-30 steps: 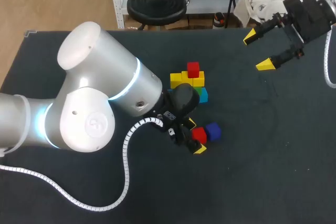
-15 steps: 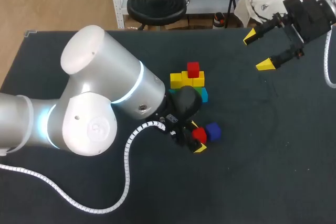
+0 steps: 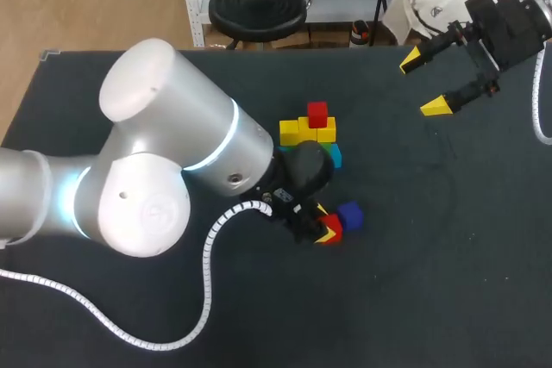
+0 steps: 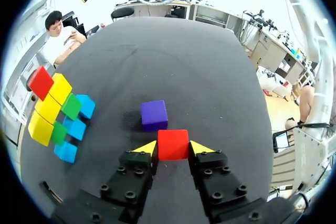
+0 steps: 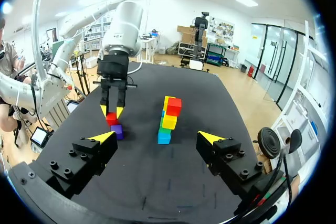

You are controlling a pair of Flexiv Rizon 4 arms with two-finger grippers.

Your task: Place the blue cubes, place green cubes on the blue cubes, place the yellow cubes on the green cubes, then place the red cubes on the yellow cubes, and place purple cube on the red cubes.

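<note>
table top [image 3: 448,282]: dark, matt, cloth-like. red cube [image 4: 173,144], purple cube [image 4: 154,115]: smooth, satin. left arm shell [image 3: 164,170]: glossy white plastic.

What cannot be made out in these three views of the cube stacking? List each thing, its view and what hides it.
Head view: the lower cubes of the stack, hidden by the left arm and the cubes above.
Head view: most of the red cube, covered by the left gripper.
Right wrist view: whether the red cube touches the table; too small to tell.
Head view: most of the right arm, cut off by the edge.
</note>
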